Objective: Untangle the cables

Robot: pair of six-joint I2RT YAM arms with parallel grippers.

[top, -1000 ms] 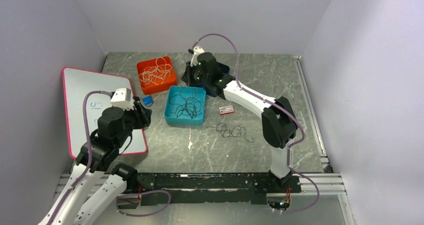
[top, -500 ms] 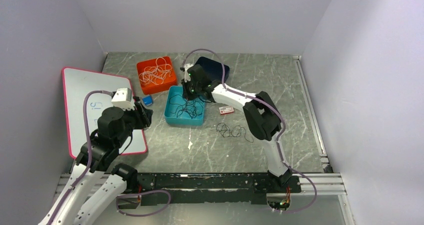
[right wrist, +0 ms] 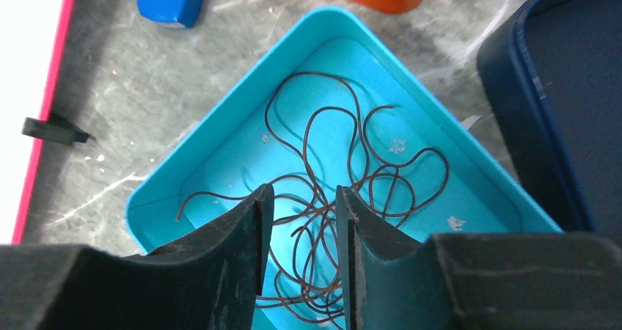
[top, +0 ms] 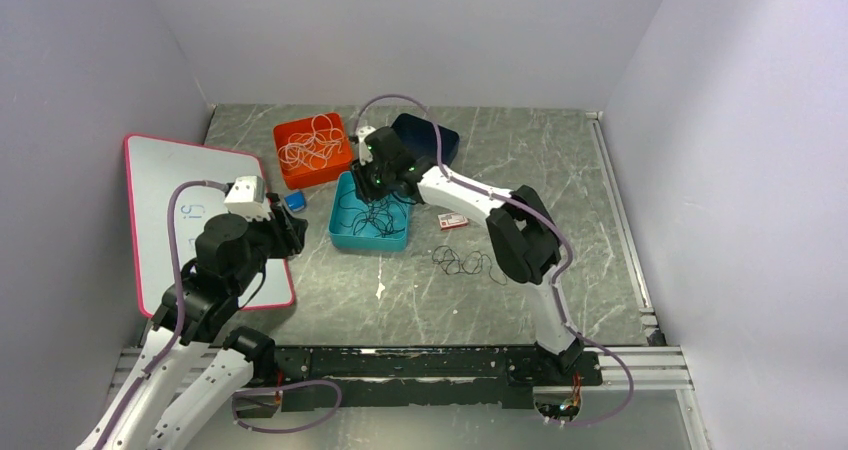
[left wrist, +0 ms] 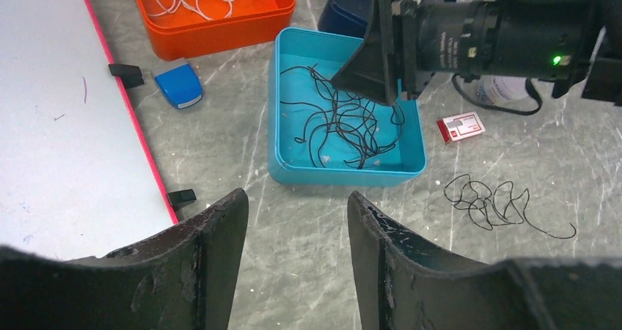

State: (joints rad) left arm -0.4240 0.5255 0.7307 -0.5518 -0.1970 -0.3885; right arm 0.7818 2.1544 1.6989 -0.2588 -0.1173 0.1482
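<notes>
While my left fingers (top: 291, 232) stand released, wide apart with nothing between them, they hang over the desk (top: 600, 220) beside the edge of the whiteboard (top: 170, 185). Ahead of them and a little to their left, whitish cables (top: 312, 142) lie piled in the orange tray (top: 290, 177), with a small blue block (top: 294, 202) just nearer. Straight ahead of them sits the teal tray (top: 345, 235), holding a loose tangle of black cables (left wrist: 345, 125). My right fingers (top: 371, 183) hover over that tray's far end, parted by a narrow gap. The black cables lie directly below them. Whether a strand touches a tip I cannot tell. Just to their right is the navy tray (top: 440, 142). Further right, past a small red-and-white card (top: 453, 220), a loose black cable (top: 465, 262) lies curled on the bare desk, apart from every tray.

Only my left wrist view shows my right fingers from the side, above the teal tray's rim. My right wrist view shows the gap between them and the strands under it, but neither the loose black cable nor the whitish cables. The top view takes in all three lots.
</notes>
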